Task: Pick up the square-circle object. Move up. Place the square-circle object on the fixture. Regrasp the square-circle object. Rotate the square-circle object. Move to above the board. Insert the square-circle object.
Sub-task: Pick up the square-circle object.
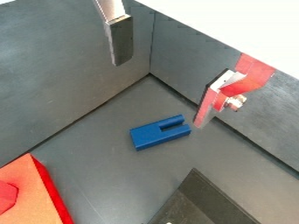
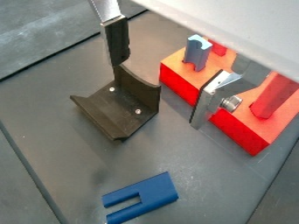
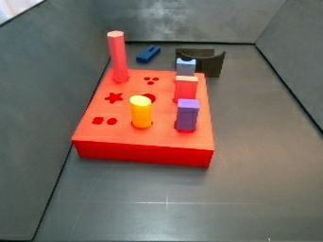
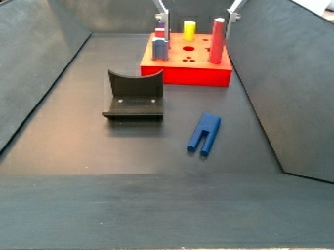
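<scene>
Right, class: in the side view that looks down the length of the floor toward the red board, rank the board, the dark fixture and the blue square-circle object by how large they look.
1. The board, though farthest from the camera
2. The fixture, nearly as large, and nearer, so this order is unsure
3. The square-circle object, clearly smallest

The gripper hangs open over the floor.

Cropping the gripper (image 4: 197,14) at the picture's top edge in a side view, leaving only two finger ends in view. Cutting the fixture (image 1: 216,203), below the gripper, down to a dark corner in a wrist view. Screening the fixture's lower front behind the light-blue-topped peg (image 3: 187,66) in a side view. Rendering the square-circle object (image 3: 149,53) too small there for much detail.
</scene>
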